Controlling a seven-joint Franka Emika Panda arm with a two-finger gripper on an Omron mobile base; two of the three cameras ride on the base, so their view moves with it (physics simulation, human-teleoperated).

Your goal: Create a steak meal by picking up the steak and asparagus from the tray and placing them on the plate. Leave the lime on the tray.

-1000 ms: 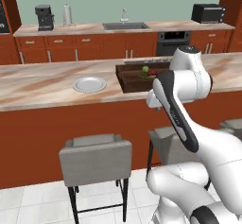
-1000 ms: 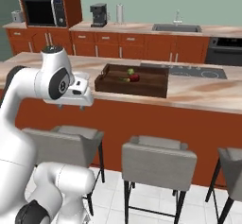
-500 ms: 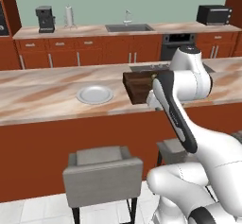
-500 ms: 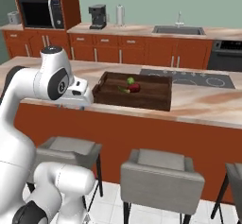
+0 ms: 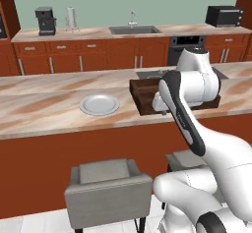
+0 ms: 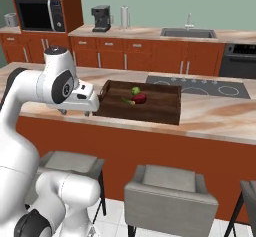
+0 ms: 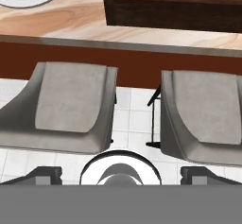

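The tray (image 6: 145, 103) sits on the surface (image 6: 215, 118) just beyond the gripper (image 6: 75, 112), which hangs at the surface's near edge. Inside the tray, the lime (image 6: 135, 90), the steak (image 6: 140, 98) and the asparagus (image 6: 127, 101) lie close together; the steak and lime appear to touch. The plate (image 5: 99, 104) is bare and rests on the surface beside the tray, off to the gripper's left. The gripper is spread.
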